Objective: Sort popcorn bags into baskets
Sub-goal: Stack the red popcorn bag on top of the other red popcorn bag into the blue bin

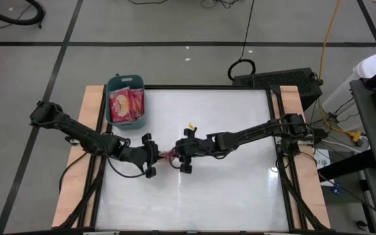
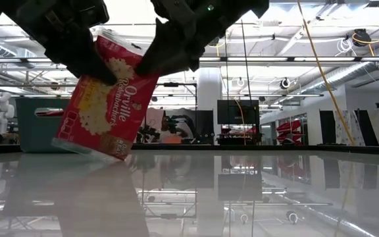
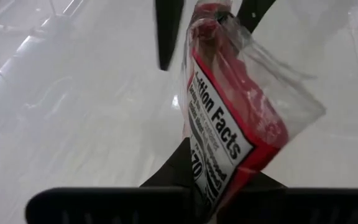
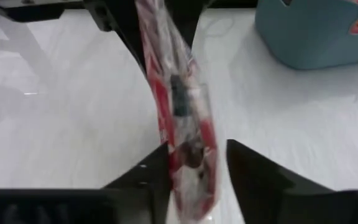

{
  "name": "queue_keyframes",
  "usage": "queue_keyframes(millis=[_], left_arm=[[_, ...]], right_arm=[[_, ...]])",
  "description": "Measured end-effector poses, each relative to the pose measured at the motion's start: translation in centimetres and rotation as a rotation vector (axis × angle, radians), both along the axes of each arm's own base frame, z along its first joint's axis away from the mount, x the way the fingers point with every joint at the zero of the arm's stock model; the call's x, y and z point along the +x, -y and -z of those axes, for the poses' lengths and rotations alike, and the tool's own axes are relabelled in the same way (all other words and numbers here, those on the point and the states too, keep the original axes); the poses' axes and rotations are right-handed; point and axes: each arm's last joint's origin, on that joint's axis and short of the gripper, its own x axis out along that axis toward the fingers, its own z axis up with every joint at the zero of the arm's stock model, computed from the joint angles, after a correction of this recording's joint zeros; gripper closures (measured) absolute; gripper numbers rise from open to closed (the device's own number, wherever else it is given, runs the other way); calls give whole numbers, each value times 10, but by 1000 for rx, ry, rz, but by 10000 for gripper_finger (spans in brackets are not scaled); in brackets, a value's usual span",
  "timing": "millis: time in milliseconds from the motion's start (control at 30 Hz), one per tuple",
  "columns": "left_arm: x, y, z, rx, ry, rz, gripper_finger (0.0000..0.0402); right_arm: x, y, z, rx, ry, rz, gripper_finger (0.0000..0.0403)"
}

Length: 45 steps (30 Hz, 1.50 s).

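One red popcorn bag (image 1: 168, 156) (image 2: 104, 105) hangs tilted between my two grippers near the table's middle, its picture face toward the near edge. My left gripper (image 1: 154, 156) (image 3: 210, 186) is shut on it from the left. My right gripper (image 1: 178, 156) (image 4: 197, 180) is open, its fingers on either side of the bag's other end. The teal basket (image 1: 124, 79) (image 2: 35, 125) (image 4: 309, 37) stands at the table's far left edge, with red packets (image 1: 126, 104) lying flat inside. My left gripper pinches the bag's upper edge (image 2: 101, 62) (image 3: 222, 174) between its two fingers, coming slanted down from the table's left. The bag hangs tilted below the fingers. Its lower edge (image 2: 91, 151) is close over the table; whether it touches there cannot be told. My right gripper comes slanted down from the table's right. One finger (image 4: 151, 177) lies against a face of the bag's upper right part (image 4: 182, 155). The other finger (image 4: 253, 174) stands apart from it with a small gap.
The white glossy tabletop (image 1: 240, 189) spreads around both grippers, with a dark frame and wooden side strips (image 1: 93, 111) at its borders. The basket sits about a hand's length beyond the left forearm (image 1: 90, 138). Room equipment shows behind the table in the low view.
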Motion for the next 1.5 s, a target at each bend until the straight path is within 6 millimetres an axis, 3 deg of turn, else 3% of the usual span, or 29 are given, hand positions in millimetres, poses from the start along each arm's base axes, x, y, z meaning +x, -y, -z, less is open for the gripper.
queue_keyframes(millis=[233,467,600,800,1167,1333,1500], left_arm=[[0,0,-1,-8,21,-40,327],[-8,0,-11,-34,57,-70,210],[-23,0,-24,-61,97,-115,173],[-41,11,-31,15,151,-173,180],[-58,37,-32,133,230,-163,232],[-63,49,-32,139,278,-144,240],[-60,61,-25,125,399,-101,240]], right_arm=[[0,-2,0,-5,-3,-36,383],[-11,0,-12,3,-39,-25,365],[-26,-6,-21,11,-109,0,379],[-43,-30,-35,-2,-103,68,388],[-75,-68,-89,-74,140,48,384],[-88,-80,-105,-63,402,-9,384],[-95,-81,-91,-102,704,-43,383]])
